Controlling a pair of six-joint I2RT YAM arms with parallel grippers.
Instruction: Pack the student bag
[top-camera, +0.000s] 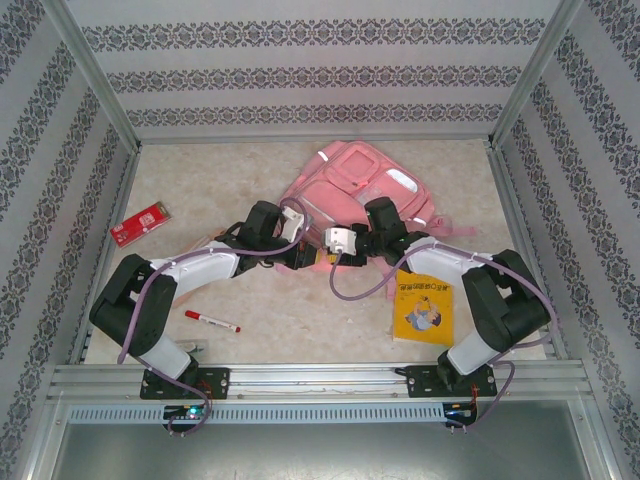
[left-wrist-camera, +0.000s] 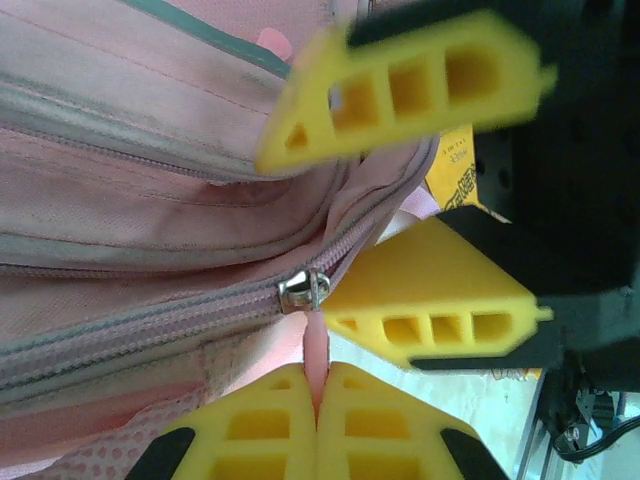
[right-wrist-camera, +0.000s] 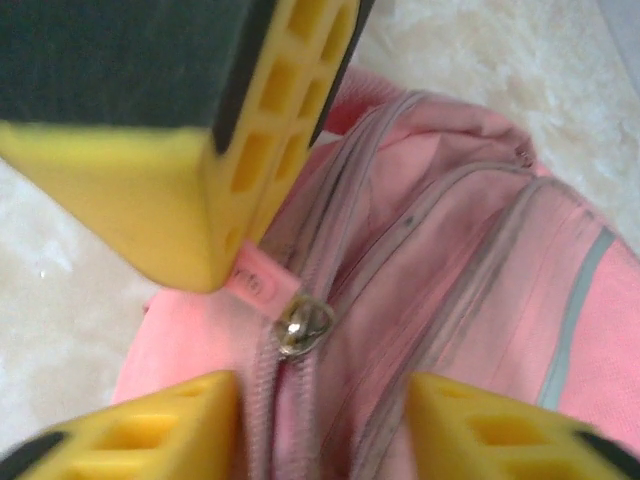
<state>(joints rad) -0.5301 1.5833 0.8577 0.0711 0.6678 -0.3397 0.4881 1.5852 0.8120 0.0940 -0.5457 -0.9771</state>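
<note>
The student bag (top-camera: 355, 185), a pink backpack, lies flat at the back middle of the table. Both grippers meet at its near edge. My left gripper (left-wrist-camera: 317, 400) is shut on the pink zipper pull (left-wrist-camera: 316, 345), which hangs from a silver slider (left-wrist-camera: 303, 290) on a pink zipper. In the top view the left gripper (top-camera: 308, 260) sits just left of the right gripper (top-camera: 326, 256). My right gripper (right-wrist-camera: 320, 430) is open, its yellow fingers (right-wrist-camera: 150, 435) either side of the zipper line just below the slider (right-wrist-camera: 303, 325). Nothing is between them but bag fabric.
A yellow book (top-camera: 425, 310) lies by the right arm. A red marker (top-camera: 212, 321) lies near the left arm's base. A red card (top-camera: 140, 222) sits at the far left. Patterned walls and metal posts enclose the table.
</note>
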